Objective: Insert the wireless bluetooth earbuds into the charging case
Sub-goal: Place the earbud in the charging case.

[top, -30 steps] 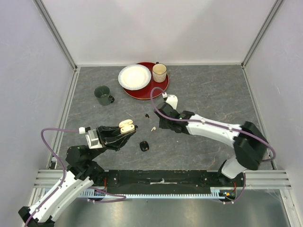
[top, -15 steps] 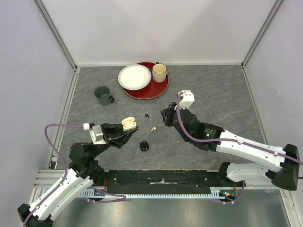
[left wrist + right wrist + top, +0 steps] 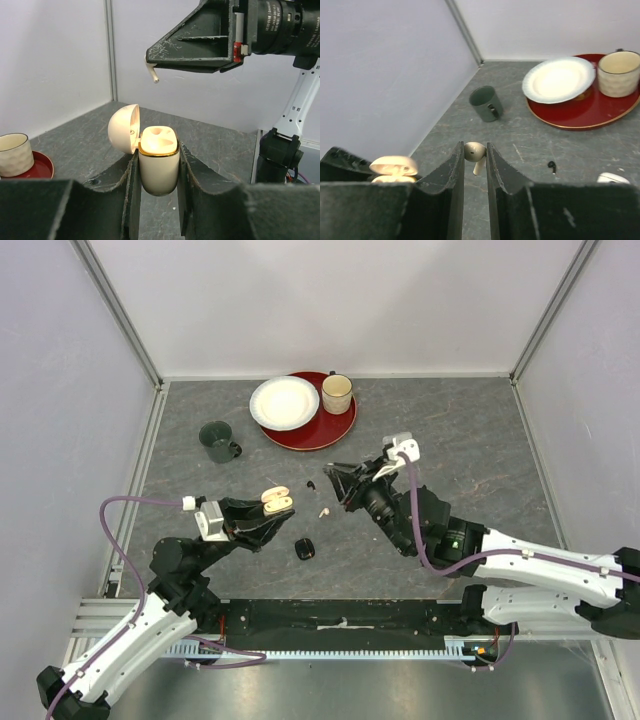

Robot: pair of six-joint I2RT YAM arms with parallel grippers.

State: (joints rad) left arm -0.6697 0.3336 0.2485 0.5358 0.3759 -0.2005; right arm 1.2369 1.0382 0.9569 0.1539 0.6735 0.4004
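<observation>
Grey stone-patterned tabletop [image 3: 470, 430], pale walls behind. Left gripper [image 3: 158, 172] is clamped on the beige charging case [image 3: 159, 150], which it holds upright off the surface. The lid is hinged open to one side, and both wells face up and appear vacant. Right gripper [image 3: 475, 159] is pinched on one pinkish-beige earbud [image 3: 473, 150], head between the fingers, stem hanging down. Relative to the case, this earbud sits higher and off toward the right arm's side, clearly apart, not over the wells. Judgement: the right arm must close that sideways gap, then lower stem-first. A black earbud [image 3: 311, 485] lies on the table beyond the case
</observation>
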